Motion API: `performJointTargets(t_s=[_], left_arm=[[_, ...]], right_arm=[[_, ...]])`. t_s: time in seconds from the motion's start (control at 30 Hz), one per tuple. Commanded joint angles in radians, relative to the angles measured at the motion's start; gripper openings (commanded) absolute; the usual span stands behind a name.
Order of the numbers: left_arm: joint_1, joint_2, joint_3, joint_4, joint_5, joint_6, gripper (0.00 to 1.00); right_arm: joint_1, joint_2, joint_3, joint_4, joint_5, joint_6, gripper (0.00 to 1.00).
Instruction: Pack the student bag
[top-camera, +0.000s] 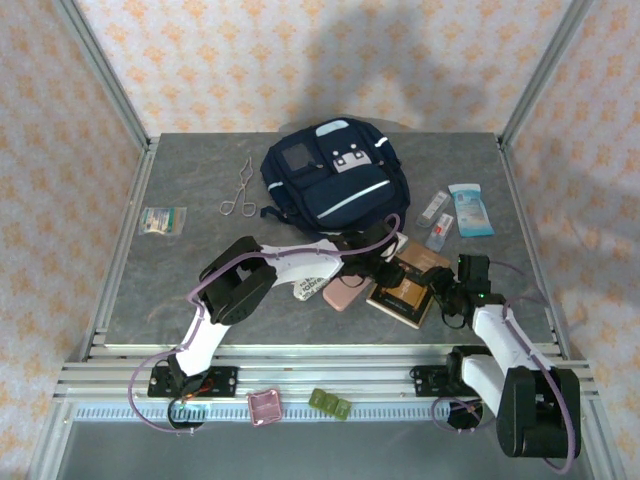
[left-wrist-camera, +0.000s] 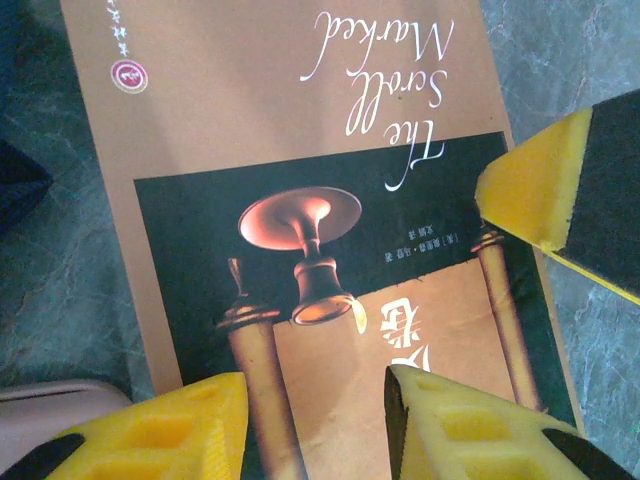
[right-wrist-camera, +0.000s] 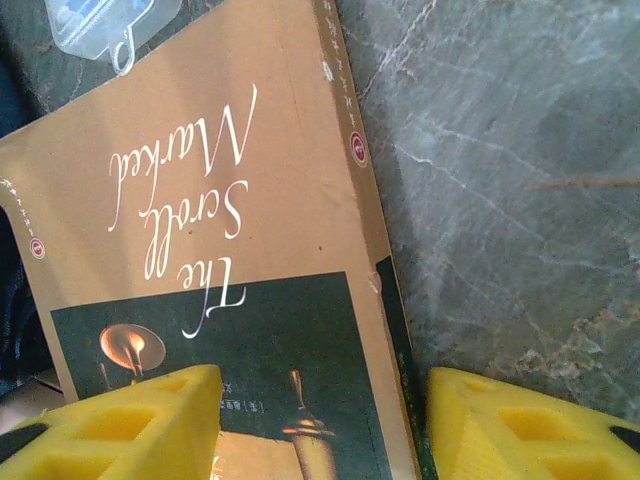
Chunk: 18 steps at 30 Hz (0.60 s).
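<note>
The left end effector (left-wrist-camera: 315, 435) hangs spread over the brown book (left-wrist-camera: 300, 120); the right end effector (right-wrist-camera: 320, 425), also spread, straddles the book's right edge. The navy student bag (top-camera: 335, 185) lies far and central on the worktop (top-camera: 180, 290), just beyond the book.

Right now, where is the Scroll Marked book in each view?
Top external: the book lies right of centre, toward the near edge of the table.
Left wrist: the book spans the middle, title upside down.
Right wrist: the book takes the left half, title upside down.
Shared landmark: grey marbled table.
</note>
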Motion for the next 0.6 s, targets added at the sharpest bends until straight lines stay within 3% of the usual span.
performJointTargets(t_s=[0.0,0.23,0.47,0.57], left_arm=[[-0.003,0.064,-0.003,-0.054,0.035,-0.013,0.36],[-0.002,0.086,0.006,-0.076,0.039,-0.002,0.31],[-0.002,0.025,0.025,-0.128,-0.09,0.011,0.37],[-0.003,-0.018,0.006,-0.102,-0.083,0.0,0.39]], right_arm=[[0.009,0.021,-0.037,0.111,-0.095,0.01,0.56],[0.009,0.037,0.009,-0.095,0.168,0.025,0.61],[0.009,0.028,0.005,-0.034,0.102,0.044,0.61],[0.009,0.029,0.008,-0.037,0.104,0.033,0.61]])
